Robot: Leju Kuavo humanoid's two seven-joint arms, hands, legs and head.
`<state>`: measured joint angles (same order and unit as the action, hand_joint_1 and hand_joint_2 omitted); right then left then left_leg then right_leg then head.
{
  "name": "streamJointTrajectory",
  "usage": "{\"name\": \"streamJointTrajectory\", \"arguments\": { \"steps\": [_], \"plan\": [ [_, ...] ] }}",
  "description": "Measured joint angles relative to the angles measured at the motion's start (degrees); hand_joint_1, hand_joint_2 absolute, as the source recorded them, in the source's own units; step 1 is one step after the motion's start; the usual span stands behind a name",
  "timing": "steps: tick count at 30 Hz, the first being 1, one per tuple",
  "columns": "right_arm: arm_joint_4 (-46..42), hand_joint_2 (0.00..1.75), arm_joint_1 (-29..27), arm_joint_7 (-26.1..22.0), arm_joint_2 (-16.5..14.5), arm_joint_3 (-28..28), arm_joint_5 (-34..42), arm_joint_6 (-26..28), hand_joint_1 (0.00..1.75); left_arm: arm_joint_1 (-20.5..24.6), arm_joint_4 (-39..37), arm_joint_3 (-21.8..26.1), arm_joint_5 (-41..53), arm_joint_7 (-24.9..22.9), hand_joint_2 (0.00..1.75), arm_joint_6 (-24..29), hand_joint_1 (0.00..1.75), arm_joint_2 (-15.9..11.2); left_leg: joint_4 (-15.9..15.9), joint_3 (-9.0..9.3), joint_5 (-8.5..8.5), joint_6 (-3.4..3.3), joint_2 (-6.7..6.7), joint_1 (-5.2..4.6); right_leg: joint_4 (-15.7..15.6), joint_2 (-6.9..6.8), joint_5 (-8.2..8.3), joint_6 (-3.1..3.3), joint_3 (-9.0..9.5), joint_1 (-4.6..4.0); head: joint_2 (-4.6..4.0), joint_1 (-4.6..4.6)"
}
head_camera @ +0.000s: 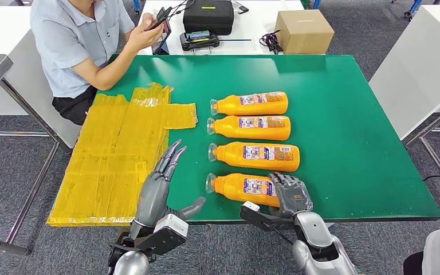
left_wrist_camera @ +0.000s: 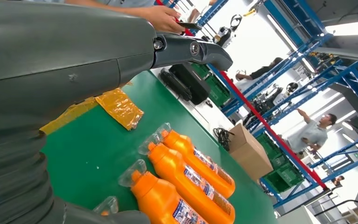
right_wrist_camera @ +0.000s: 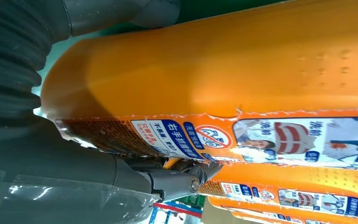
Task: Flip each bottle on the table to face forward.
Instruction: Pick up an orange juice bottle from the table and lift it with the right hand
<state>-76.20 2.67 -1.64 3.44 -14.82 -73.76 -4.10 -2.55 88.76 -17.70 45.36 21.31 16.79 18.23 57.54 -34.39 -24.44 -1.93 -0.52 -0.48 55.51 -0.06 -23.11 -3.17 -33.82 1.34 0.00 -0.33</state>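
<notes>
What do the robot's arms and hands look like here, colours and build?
Both arms are silver metal, with black brackets at the wrists. The left hand has a grey palm cover, a thick grey thumb and darker slim fingers. The right hand is dark grey, with a ribbed grey cover.

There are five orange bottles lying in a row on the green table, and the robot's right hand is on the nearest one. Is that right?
Not quite: the head view shows four orange plastic bottles lying in a row on the green table, not five. The rest holds: the robot's right hand is on the nearest orange bottle.
</notes>
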Motion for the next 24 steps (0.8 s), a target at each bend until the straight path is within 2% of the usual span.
{"name": "streamJointTrajectory", "arguments": {
  "steps": [20, 24],
  "plan": [
    [1.8, 1.75, 0.7, -0.1, 1.6, 0.5, 2.1, -0.1, 1.75, 0.2, 0.0, -0.9, -0.4, 0.2, 1.75, 0.0, 0.00, -0.3, 0.0, 0.14, -0.01, -0.01, -0.02, -0.01, 0.0, -0.01, 0.00, 0.00, 0.14, 0.00, 0.00, 0.01],
    [2.2, 1.75, 0.7, -1.1, 2.0, 1.0, 5.4, -0.5, 1.75, 0.4, -0.2, -1.1, -0.9, 0.6, 1.75, -0.2, 0.00, -0.3, 0.0, 0.19, -0.01, -0.01, -0.02, -0.01, 0.0, -0.01, -0.01, 0.00, 0.14, 0.00, 0.00, 0.01]
  ]
}}
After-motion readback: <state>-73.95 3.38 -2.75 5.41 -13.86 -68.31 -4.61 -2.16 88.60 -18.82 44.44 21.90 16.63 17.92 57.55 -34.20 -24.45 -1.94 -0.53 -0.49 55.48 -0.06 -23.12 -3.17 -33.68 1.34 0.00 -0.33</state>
